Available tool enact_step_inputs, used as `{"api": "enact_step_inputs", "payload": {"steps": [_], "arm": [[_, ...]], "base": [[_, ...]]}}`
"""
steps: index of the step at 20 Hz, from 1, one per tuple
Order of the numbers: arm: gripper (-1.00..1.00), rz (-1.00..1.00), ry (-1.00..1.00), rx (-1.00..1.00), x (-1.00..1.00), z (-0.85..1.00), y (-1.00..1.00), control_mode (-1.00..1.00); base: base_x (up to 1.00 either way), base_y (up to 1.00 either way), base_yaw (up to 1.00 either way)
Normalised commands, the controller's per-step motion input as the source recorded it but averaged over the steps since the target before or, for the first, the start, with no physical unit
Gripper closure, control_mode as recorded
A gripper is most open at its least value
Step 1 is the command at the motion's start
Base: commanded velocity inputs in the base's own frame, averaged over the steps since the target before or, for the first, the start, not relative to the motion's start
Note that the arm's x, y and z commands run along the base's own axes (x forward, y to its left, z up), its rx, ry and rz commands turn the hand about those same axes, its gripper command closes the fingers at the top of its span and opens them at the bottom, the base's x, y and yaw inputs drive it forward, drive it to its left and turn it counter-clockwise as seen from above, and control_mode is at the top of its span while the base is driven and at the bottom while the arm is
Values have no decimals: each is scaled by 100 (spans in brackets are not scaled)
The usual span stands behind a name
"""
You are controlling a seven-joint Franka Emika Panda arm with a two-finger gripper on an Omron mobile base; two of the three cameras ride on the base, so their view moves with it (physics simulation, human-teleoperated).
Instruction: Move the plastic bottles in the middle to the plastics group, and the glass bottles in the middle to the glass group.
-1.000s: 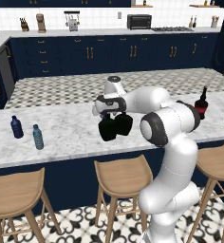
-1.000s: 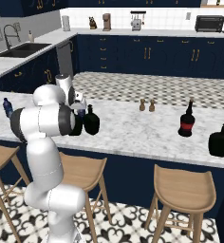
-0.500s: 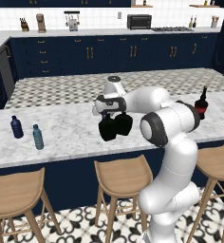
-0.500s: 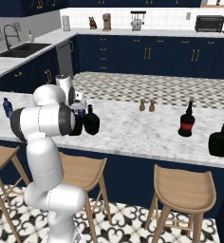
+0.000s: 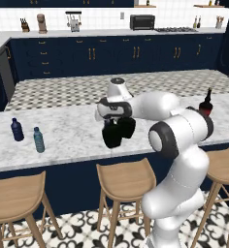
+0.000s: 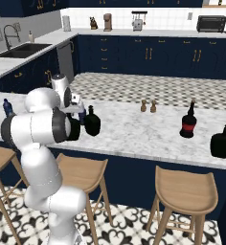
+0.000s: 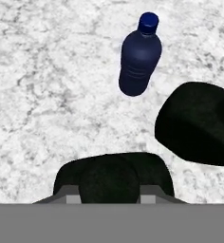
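The bench [image 5: 63, 131] is a long slab of white marble veined in grey, polished smooth, with three saddle-seated wooden stools [image 5: 126, 181] along its front edge. Near the middle, close to that front edge, stand two squat, round-bellied black glass bottles [image 5: 127, 127] with glossy skins and short narrow necks, just beside each other. The gripper [image 7: 109, 192] has closed its dark fingers [image 7: 149, 193] around the neck of the nearer one [image 7: 111, 178]. Close behind this pair, toward the bench's back edge, a small slim navy-blue plastic bottle [image 7: 140, 57] stands upright with ribbed sides and a screw cap. Toward the right end rest a dark, red-labelled bottle [image 6: 188, 122] with a slim neck and another black rounded bottle [image 6: 223, 142], near each other. Toward the left end stand a second navy bottle [image 5: 17, 130] and a teal-grey bottle [image 5: 39, 140], both slim and capped, near each other.
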Motion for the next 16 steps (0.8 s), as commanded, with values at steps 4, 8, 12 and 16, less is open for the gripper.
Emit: {"api": "enact_step_inputs", "payload": {"steps": [4,8,12,16], "arm": [[100,0,0,0,-74,24,-7,-100],[100,-1,0,4,-41,36,-41,-100],[100,-5,0,7,-25,34,-77,-100],[100,-8,0,6,-5,24,-98,-100]], "base": [[0,0,0],[0,0,0],[0,0,0],[0,0,0]]}}
